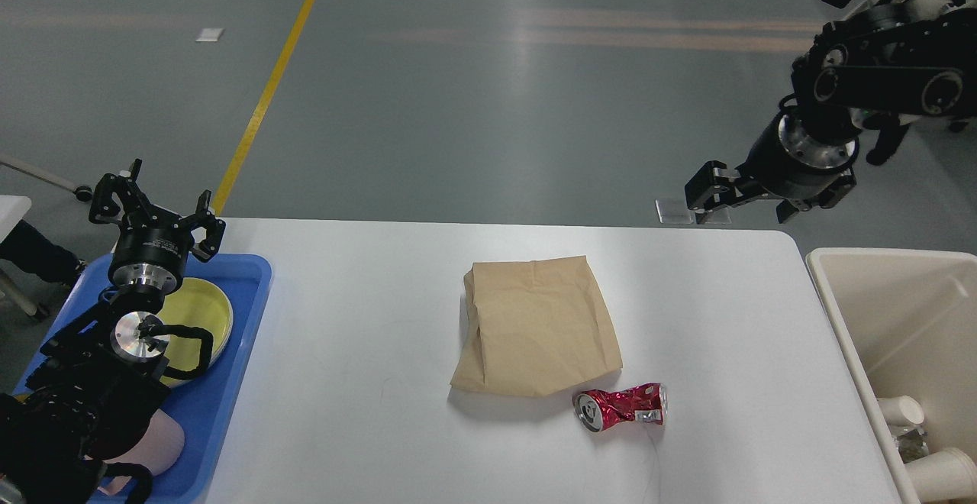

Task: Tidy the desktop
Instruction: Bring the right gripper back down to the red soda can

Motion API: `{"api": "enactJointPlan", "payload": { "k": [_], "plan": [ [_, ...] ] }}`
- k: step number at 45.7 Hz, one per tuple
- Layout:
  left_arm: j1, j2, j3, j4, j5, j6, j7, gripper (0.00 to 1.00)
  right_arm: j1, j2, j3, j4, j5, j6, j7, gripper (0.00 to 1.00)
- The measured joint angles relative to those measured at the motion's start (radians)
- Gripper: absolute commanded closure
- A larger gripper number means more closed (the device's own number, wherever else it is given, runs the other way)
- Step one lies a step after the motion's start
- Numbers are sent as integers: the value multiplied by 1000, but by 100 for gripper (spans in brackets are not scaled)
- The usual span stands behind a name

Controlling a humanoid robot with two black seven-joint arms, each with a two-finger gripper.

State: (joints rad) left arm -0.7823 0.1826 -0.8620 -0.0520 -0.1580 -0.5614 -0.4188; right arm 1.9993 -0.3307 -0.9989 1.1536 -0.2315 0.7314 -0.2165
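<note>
A wide white worktop [366, 428] fills the lower half of the view, running from the blue tray [240, 351] at its left edge to the cream bin [843, 313] beside its right edge. A flattened brown paper bag [538, 326] lies near the worktop's middle. A crushed red can [622, 407] lies on its side just beside the bag's near right corner.

My right claw [752, 198] hangs above the worktop's far right corner, fingers spread, holding nothing. My left claw [156, 218] points level toward the far side over the tray, fingers apart, also empty.

I judge the next step to be clearing rubbish into the bin with my right arm. The can is the likely easier pick: I should come down over its dented middle, close across the narrow waist, and lift straight up so it doesn't roll. The flat bag would need an edge pinch.

Counted: one bag, one can, one tray, one yellow dish [200, 319] in the tray, one bin. At least two white paper cups [899, 411] lie in the bin.
</note>
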Motion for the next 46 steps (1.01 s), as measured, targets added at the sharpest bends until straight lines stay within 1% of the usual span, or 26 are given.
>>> {"api": "enactJointPlan", "payload": {
  "k": [2,5,8,14,21,30,33,40,43,46],
  "plan": [
    [0,0,0,0,0,0,0,4,29,18,13,28,2,50,0,0],
    [0,0,0,0,0,0,0,4,42,37,27,52,5,89,0,0],
    [0,0,0,0,0,0,0,4,32,57,33,61,5,96,0,0],
    [0,0,0,0,0,0,0,4,-63,94,34,63,2,70,-4,0],
    [0,0,0,1,0,0,0,4,-184,129,47,8,22,-8,-6,0],
    [0,0,0,1,0,0,0,4,-328,135,69,-25,193,-90,-6,0],
    [0,0,0,1,0,0,0,4,-368,136,71,-38,255,-136,-5,0],
    [0,0,0,1,0,0,0,4,-454,132,71,-47,369,-297,-5,0],
    [0,0,0,0,0,0,0,4,-473,127,70,-44,394,-339,-5,0],
    [0,0,0,0,0,0,0,4,-490,121,68,-43,423,-359,-6,0]
  ]
}}
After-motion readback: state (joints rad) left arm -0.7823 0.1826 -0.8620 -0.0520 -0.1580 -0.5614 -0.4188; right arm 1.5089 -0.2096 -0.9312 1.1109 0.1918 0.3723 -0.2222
